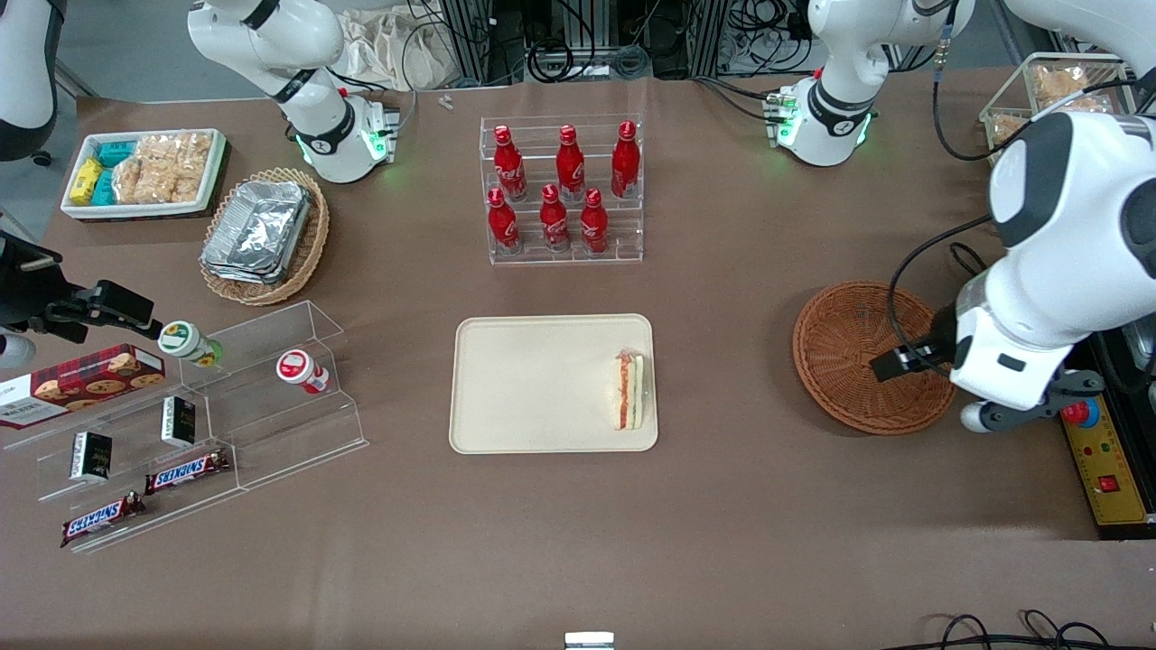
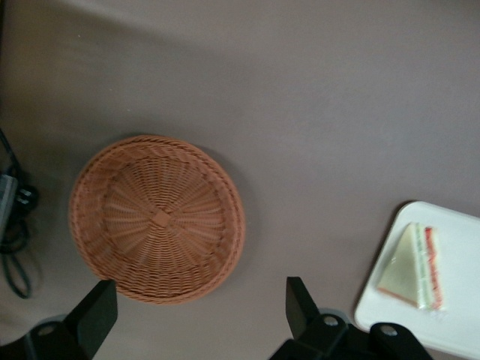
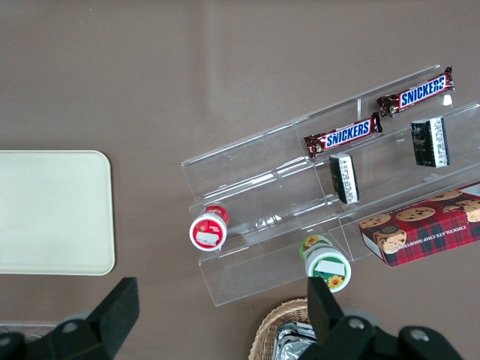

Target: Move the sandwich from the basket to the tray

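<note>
The claw (image 1: 890, 363) of the working arm hangs above the basket (image 1: 844, 338), its two fingers spread wide apart and holding nothing (in the wrist view the dark fingers (image 2: 94, 315) stand on either side of bare cloth and wicker). The basket is empty; I see only its woven bottom.

The sandwich (image 1: 629, 391) already lies on the tray (image 1: 533, 384), flat on the tray's floor close to the rim at the 3 o'clock side as the front camera looks, so on the edge nearest the basket. It seems to be fully inside the rim. The tray sits in the middle of the tabletop (image 1: 722, 524), with a rack of red bottles (image 1: 560, 190) at its 12 o'clock, well apart.

To my judgement the placing is done and only the arm's retreat remains.

About the sandwich itself: I think it is light and very soft, white bread with red-orange and green filling at the cut edge. A hard squeeze would crush it or push the filling out. If it had to be taken again, I would close gently across the two flat bread faces, near the middle of the wedge, not at the thin corner.
</note>
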Controlling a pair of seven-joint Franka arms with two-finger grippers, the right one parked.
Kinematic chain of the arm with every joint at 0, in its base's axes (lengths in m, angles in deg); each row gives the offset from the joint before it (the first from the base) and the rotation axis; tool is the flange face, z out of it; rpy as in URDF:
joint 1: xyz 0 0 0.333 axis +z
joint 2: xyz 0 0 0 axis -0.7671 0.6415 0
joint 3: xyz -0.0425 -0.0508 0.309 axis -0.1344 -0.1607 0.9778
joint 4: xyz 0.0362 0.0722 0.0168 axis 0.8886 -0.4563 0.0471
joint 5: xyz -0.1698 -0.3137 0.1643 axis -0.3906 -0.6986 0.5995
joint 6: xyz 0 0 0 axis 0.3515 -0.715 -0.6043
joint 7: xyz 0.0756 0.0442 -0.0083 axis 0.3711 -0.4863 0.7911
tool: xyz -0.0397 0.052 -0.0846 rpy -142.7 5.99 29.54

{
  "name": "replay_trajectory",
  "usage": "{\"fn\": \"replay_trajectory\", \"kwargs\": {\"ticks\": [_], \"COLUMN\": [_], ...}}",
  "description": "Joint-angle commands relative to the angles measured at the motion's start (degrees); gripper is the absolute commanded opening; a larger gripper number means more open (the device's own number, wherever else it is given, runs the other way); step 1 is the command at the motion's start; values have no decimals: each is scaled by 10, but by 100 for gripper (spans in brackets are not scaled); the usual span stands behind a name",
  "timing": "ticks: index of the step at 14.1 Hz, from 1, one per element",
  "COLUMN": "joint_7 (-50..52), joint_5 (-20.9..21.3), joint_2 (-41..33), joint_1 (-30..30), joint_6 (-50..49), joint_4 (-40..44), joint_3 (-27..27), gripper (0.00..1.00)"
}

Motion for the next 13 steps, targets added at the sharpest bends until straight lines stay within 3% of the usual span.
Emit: {"fn": "replay_trajectory", "kwargs": {"ticks": [1, 9, 13], "joint_7": [-98, -195, -192], "joint_5": [-41, -42, -33], "joint_2": [-16, -11, -15], "joint_1": [-81, -54, 29], "joint_6": [-22, -25, -28], "joint_4": [-16, -4, -1], "joint_3": [131, 130, 26], "gripper": [100, 100, 100]}}
